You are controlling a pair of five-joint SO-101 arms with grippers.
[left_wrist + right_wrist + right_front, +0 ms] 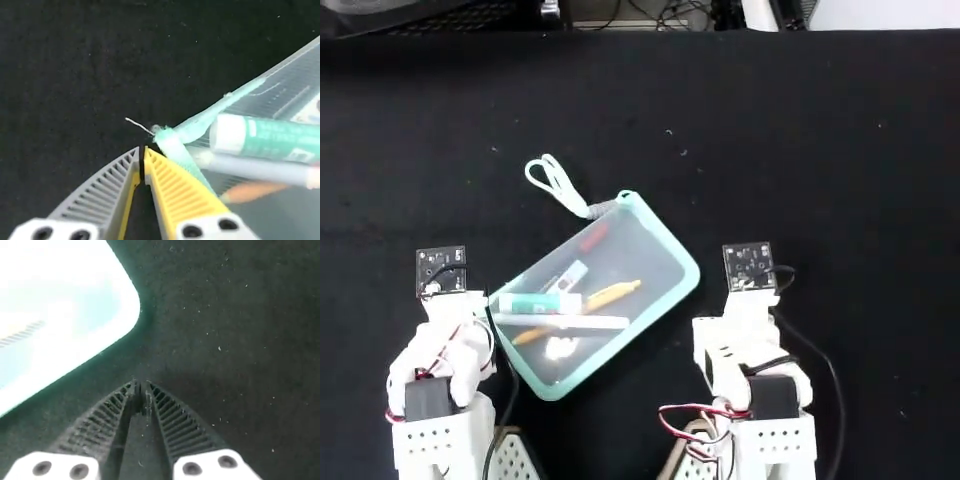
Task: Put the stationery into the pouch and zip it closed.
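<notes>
- left gripper point(142, 150): the grey and the yellow finger are pressed together with nothing between them. the tips hang just over the black cloth, right beside a near corner of the pouch point(280, 85).
- the pouch's teal edge strip point(175, 145) runs alongside the yellow finger; whether they touch cannot be told.
- right gripper point(141, 387): clenched too, jaws meeting on nothing. it sits low over the cloth near a rounded corner of the pouch point(60, 305) but apart from it.
- in the high view the pouch point(645, 245) lies flat between the two arms. its long axis runs on a diagonal from the near left, by the left arm, up to the far right.
- a white loop cord point(550, 180) trails off the pouch's far corner by the grey zip pull point(605, 208). whether the zip is shut along its length cannot be told.
- inside, seen through the clear wall:
  - a teal tube with a white cap point(265, 137)
  - a pale pen point(250, 167)
  - an orange pen point(585, 305)
- the tube and the pale pen lie at a slant to the pouch's long axis.
- the tube carries print, and there is a small red mark point(595, 235) on the pouch; neither can be read.
- the black cloth point(800, 150) covers the table.
</notes>
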